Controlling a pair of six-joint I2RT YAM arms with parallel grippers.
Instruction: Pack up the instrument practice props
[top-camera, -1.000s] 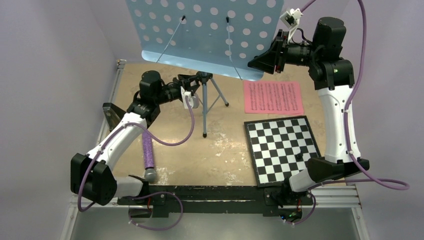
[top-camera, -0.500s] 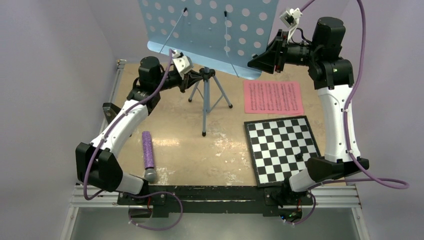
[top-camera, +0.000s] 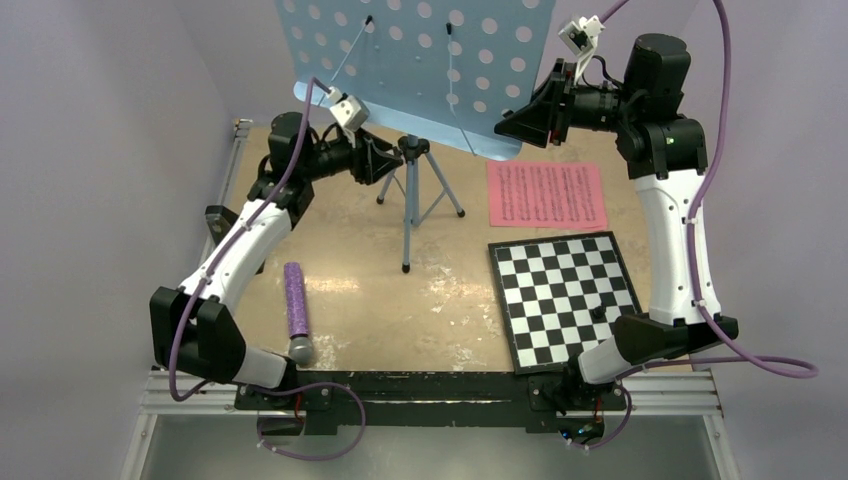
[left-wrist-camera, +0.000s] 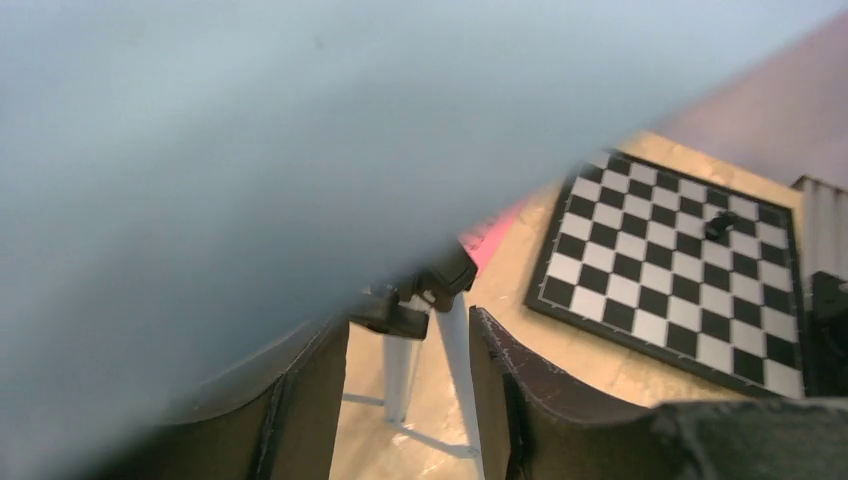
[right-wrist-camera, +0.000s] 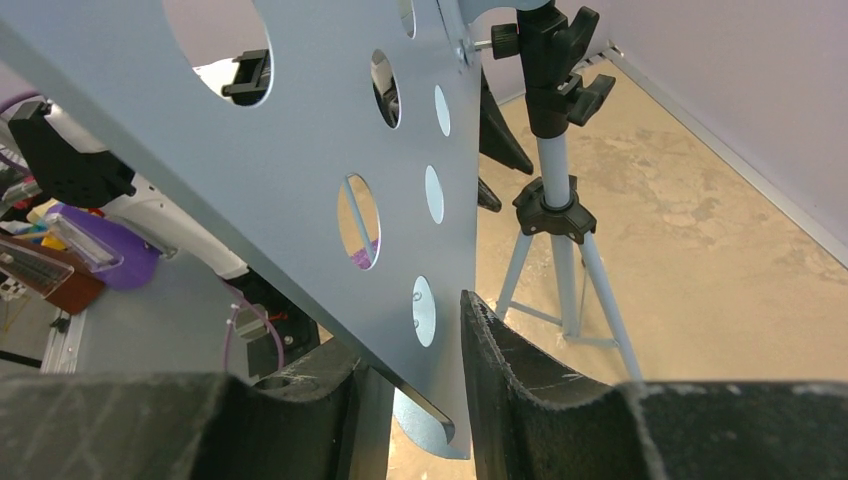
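The light-blue perforated music stand plate (top-camera: 420, 60) leans at the back over its tripod (top-camera: 408, 200). My right gripper (top-camera: 520, 125) is shut on the plate's lower right corner. In the right wrist view that corner (right-wrist-camera: 440, 400) sits between the two fingers of the right gripper (right-wrist-camera: 410, 330). My left gripper (top-camera: 385, 160) hangs just left of the tripod head, under the plate, and is open. In the left wrist view the left gripper (left-wrist-camera: 408, 320) frames the tripod legs (left-wrist-camera: 400, 370) without touching them. The pink sheet-music page (top-camera: 546, 194) lies flat to the right.
A black-and-white checkered board (top-camera: 565, 298) lies at the front right with a small black object (top-camera: 598, 313) on it. At the front left lies a purple glittery microphone (top-camera: 296, 312). Grey walls close in both sides, and a rail runs along the near edge.
My left gripper turned just under the plate at the tripod head. The plate's left lower edge lifted. The right arm held still.
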